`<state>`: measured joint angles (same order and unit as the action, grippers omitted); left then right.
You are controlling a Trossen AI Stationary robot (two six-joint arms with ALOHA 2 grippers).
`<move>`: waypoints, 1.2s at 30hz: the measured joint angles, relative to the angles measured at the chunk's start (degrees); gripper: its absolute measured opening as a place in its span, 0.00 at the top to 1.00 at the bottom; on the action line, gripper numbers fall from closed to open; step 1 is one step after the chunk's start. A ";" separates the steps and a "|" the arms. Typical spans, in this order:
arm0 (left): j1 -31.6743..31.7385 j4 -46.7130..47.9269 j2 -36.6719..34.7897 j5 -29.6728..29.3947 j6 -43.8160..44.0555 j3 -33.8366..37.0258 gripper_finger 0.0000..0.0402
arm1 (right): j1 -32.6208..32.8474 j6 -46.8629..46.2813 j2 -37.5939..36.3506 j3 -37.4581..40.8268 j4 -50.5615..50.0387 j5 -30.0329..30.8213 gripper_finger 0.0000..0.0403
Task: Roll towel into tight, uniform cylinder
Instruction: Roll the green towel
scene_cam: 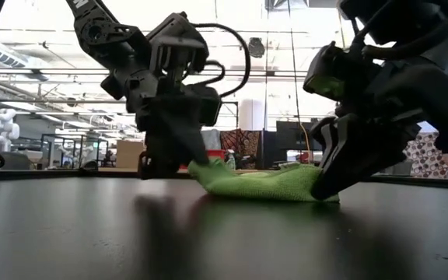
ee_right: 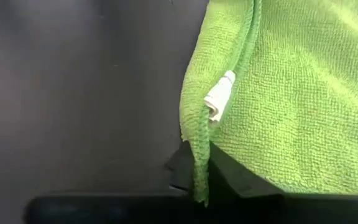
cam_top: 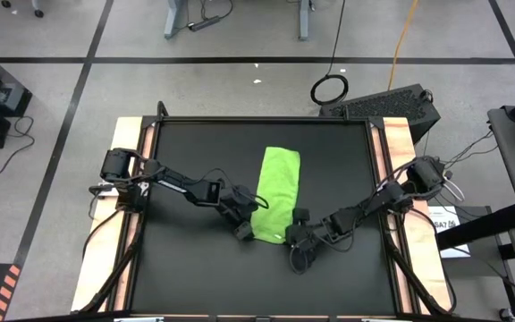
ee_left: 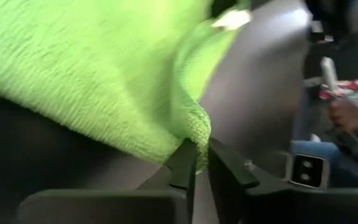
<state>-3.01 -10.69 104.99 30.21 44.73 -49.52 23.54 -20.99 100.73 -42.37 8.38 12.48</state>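
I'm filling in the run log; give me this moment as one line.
towel: folded strip, flat, unrolled | left gripper: pinching near corner | right gripper: shut on other near corner's edge | stage: roll not started

Two dark jointed arms (cam_top: 181, 185), looped black cables, matte black fingers (ee_left: 185, 165)

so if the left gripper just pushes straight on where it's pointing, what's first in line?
The towel: the left gripper already has its near corner between its fingers, so it would meet more green cloth, then likely bare table.
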 joint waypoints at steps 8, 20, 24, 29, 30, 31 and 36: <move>0.73 -0.43 -4.09 1.17 -6.41 -0.07 0.66 | -1.90 -2.52 -0.09 -0.09 -0.01 -7.30 0.99; -8.16 4.48 -15.08 -14.90 -37.64 -0.17 0.61 | -3.09 -3.90 -0.11 -0.09 -0.18 -13.23 0.99; -12.19 -0.43 -11.66 -15.31 -40.61 -1.49 0.61 | -3.90 -4.65 -0.10 -0.06 -0.02 -14.55 0.99; -13.40 1.23 -6.73 -14.27 -39.19 -1.92 0.61 | -4.84 -5.23 -0.07 0.02 0.20 -15.02 0.99; -13.59 0.79 -6.16 -14.23 -39.19 -1.92 0.61 | -4.94 -5.32 -0.07 0.01 0.14 -15.04 0.99; -13.61 0.21 -5.47 -14.18 -39.22 -2.02 0.61 | -5.04 -5.33 -0.07 0.02 0.13 -15.17 0.99; -12.87 0.78 -3.13 -14.26 -40.28 -1.99 0.61 | -5.47 -5.33 -0.02 0.02 0.26 -15.97 0.99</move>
<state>-15.87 -9.91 101.86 15.94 4.45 -51.51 18.06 -26.33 100.71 -42.35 8.64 -3.49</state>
